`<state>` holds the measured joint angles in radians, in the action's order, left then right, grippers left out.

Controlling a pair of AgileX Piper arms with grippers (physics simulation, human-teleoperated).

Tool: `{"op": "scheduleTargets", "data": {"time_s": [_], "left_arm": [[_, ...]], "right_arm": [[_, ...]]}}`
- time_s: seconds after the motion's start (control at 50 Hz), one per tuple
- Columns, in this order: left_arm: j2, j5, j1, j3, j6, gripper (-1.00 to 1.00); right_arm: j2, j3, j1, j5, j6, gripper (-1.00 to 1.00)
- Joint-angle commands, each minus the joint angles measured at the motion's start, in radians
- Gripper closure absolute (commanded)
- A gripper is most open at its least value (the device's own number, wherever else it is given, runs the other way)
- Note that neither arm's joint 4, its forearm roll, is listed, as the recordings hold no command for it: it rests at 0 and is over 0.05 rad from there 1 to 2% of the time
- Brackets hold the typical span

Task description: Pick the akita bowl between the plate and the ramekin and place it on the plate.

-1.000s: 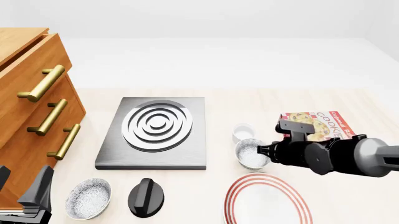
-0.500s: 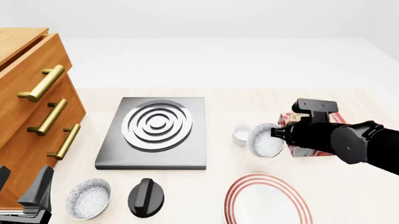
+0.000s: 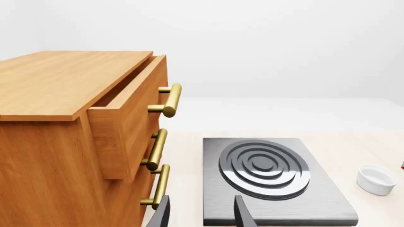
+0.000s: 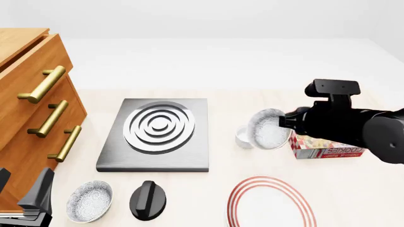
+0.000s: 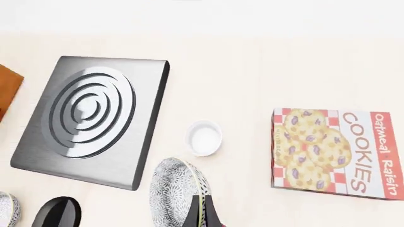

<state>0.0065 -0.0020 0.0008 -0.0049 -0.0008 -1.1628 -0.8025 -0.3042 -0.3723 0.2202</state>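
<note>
Counter holding plate [image 4: 271,204] lower right; right hand [image 4: 285,124] gripping akita bowl [image 4: 269,129], tilted, beside ramekin [image 4: 243,138]; left hand [image 3: 200,213] fingers apart.

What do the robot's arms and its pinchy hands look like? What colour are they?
The right arm is glossy black and chunky, built from rounded, tube-like parts, with a flat black block on top. The right gripper has dark fingers with a thin green stripe. The left gripper has dark grey, flat, pointed fingers. No cables or writing show.
</note>
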Motion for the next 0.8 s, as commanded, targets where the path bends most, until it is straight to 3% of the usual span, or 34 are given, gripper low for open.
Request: {"op": "scheduleTargets", "data": {"time_s": [0.02, 0.12, 0.16, 0.18, 0.26, 0.56, 0.58, 0.6, 0.62, 0.66, 0.7, 0.8], "left_arm": [[0.000, 0.001, 0.001, -0.003, -0.001, -1.00], [-0.001, 0.002, 0.001, -0.003, -0.001, -1.00], [-0.001, 0.002, 0.001, -0.003, -0.001, -1.00], [-0.001, 0.002, 0.002, -0.003, -0.002, -1.00], [-0.001, 0.002, 0.001, -0.003, -0.001, -1.00], [-0.002, 0.002, 0.002, -0.003, -0.002, -1.00], [-0.002, 0.002, 0.002, -0.002, -0.002, -1.00], [-0.002, 0.002, 0.002, -0.002, -0.002, -1.00], [-0.002, 0.002, 0.002, -0.002, -0.002, -1.00], [-0.003, 0.003, 0.002, -0.002, -0.002, -1.00], [-0.003, 0.003, 0.002, -0.003, -0.002, -1.00], [-0.003, 0.003, 0.002, -0.003, -0.002, -1.00]], "right_arm": [[0.109, -0.049, -0.070, -0.129, -0.001, 1.00], [0.145, -0.056, -0.071, -0.165, -0.026, 1.00], [0.124, -0.048, -0.155, -0.162, 0.035, 1.00], [0.153, -0.044, -0.112, -0.178, -0.015, 1.00], [0.172, -0.026, -0.110, -0.191, -0.041, 1.00], [0.239, 0.066, -0.154, -0.219, -0.078, 1.00], [0.240, 0.074, -0.158, -0.214, -0.076, 1.00], [0.220, 0.077, -0.214, -0.203, -0.028, 1.00], [0.214, 0.081, -0.227, -0.200, -0.021, 1.00], [0.252, 0.102, -0.159, -0.211, -0.088, 1.00], [0.244, 0.112, -0.196, -0.202, -0.057, 1.00], [0.255, 0.155, -0.195, -0.190, -0.064, 1.00]]}}
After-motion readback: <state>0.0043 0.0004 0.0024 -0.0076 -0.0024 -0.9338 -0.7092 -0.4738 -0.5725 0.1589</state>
